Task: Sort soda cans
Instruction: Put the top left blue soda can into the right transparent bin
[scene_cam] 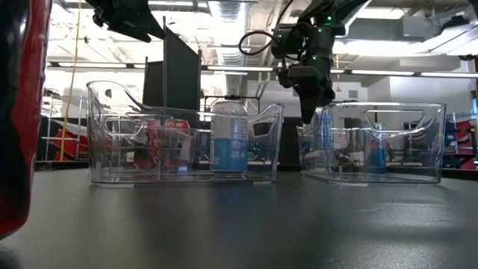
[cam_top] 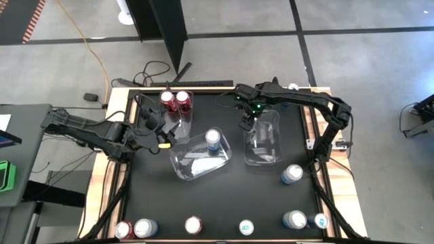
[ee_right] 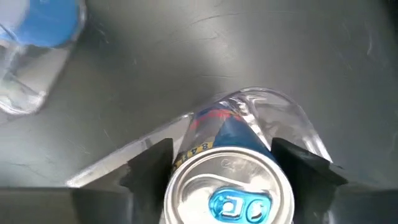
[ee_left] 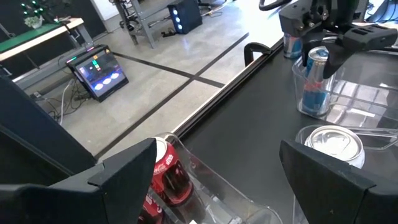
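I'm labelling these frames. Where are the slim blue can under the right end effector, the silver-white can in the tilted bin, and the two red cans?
slim blue can (ee_right: 231, 196), right wrist view, silver top.
silver-white can (cam_top: 213, 139), high view, lid.
red cans (cam_top: 175, 101), high view, tops.

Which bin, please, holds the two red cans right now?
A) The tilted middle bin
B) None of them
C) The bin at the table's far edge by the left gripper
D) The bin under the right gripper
C: the high view shows the two red cans standing in the clear bin at the far edge, beside the left gripper; the middle bin holds one silver-and-blue can.
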Action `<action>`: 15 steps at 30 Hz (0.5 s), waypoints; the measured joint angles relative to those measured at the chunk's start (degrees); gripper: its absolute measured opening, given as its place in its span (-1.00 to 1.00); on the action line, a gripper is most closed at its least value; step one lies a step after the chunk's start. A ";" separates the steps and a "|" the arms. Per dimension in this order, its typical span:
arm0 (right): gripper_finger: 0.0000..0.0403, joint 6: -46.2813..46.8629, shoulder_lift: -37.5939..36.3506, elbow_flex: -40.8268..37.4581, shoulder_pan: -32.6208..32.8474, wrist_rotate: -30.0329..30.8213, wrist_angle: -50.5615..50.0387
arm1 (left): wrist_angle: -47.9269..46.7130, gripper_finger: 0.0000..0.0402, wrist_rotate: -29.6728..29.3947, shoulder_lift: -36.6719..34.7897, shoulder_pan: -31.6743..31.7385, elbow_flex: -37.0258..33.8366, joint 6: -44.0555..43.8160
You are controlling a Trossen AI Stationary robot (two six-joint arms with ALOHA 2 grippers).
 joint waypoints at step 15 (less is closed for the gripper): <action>0.72 -1.99 0.19 -0.15 0.82 0.33 -0.08 | 0.00 0.67 0.00 0.00 0.00 0.00 0.01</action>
